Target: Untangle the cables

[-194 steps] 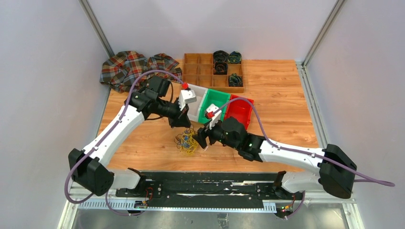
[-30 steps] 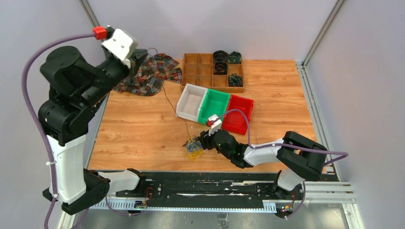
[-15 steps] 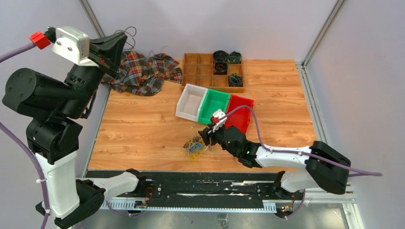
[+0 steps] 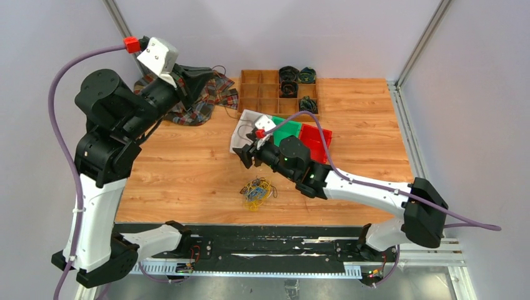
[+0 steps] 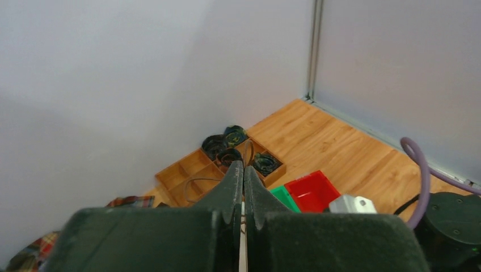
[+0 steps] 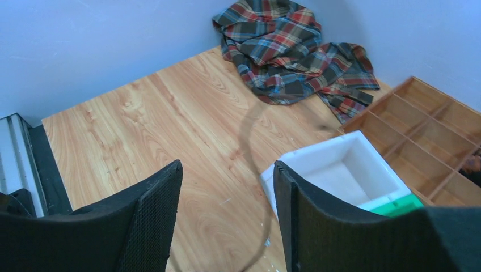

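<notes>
Left claw (image 4: 209, 73) raised high over the plaid cloth (image 4: 201, 105), fingers pressed together, clamped on one thin loose cable (image 5: 195, 182) that loops out at the tips. Right claw (image 4: 244, 156) well above the counter (image 4: 181, 172), just beside the white bin (image 4: 244, 130), fingers spread apart and gripping nothing. Right wrist view: a blurred strand crosses in front of them. Cable clump (image 4: 257, 190) (yellow, black, blue-green) lies on the counter near the front edge, apart from both claws.
</notes>
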You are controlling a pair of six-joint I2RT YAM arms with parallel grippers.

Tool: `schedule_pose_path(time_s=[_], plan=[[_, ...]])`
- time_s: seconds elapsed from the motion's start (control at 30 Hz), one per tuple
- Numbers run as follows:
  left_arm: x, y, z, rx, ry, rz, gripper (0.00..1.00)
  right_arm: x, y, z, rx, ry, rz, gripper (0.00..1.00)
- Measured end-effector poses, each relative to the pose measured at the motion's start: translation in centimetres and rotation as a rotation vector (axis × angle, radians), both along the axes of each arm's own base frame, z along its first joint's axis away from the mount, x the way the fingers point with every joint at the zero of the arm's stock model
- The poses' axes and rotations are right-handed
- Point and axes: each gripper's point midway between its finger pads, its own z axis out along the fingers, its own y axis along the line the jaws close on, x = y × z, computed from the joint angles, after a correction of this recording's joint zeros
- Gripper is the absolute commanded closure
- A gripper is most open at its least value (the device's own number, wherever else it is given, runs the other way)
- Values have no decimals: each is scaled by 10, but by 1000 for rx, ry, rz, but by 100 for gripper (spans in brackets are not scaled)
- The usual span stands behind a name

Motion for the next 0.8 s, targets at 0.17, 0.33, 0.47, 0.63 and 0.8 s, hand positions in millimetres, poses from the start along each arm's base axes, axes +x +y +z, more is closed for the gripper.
schedule_pose_path(time_s=[0.17, 0.33, 0.47, 0.63, 0.8], plan=[[-5, -8, -4, -1, 13, -51, 100, 4, 13, -3, -47, -2, 24, 41], [4, -16, -19, 15, 56, -69, 100, 19, 2, -10, -75, 10, -12, 41], [22, -23, -39, 46, 106, -64, 100, 41, -15, -14, -84, 25, -64, 36], [51, -29, -72, 101, 169, -21, 100, 57, -35, -23, -80, 78, -109, 24], [71, -31, -93, 140, 198, 14, 99, 60, -64, -41, -85, 132, -170, 23]])
